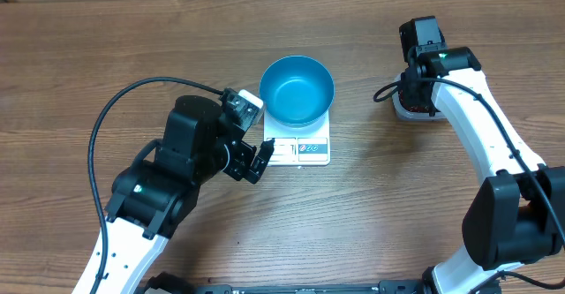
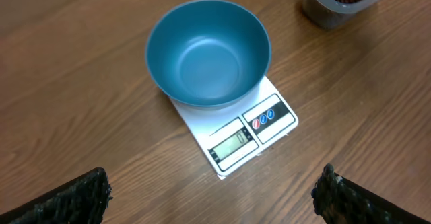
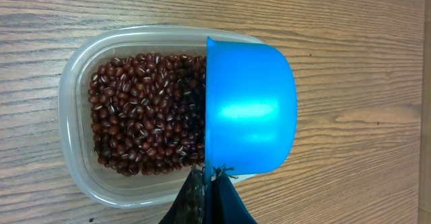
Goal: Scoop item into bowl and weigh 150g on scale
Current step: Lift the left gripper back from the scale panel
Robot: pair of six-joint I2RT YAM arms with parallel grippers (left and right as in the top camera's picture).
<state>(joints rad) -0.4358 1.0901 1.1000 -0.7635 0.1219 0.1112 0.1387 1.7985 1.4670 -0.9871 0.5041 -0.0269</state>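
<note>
The empty blue bowl (image 1: pixel 298 91) (image 2: pixel 209 52) sits on the white scale (image 1: pixel 300 150) (image 2: pixel 266 120), whose display faces the front. My left gripper (image 1: pixel 259 159) (image 2: pixel 214 197) hovers just to the left of the scale, open wide and holding nothing. The beans (image 3: pixel 145 109) fill a clear plastic tub (image 3: pixel 74 116) (image 2: pixel 340 9) at the right. Above the tub, my right gripper (image 3: pixel 210 183) (image 1: pixel 417 86) is shut on the handle of a small blue scoop (image 3: pixel 249 106). The scoop is turned on its side over the tub's right half, its inside hidden.
The right arm (image 1: pixel 477 144) arches over the tub and hides most of it in the overhead view. A black cable (image 1: pixel 115 109) loops to the left of the left arm. Bare wooden table (image 1: pixel 106 47) lies around the scale.
</note>
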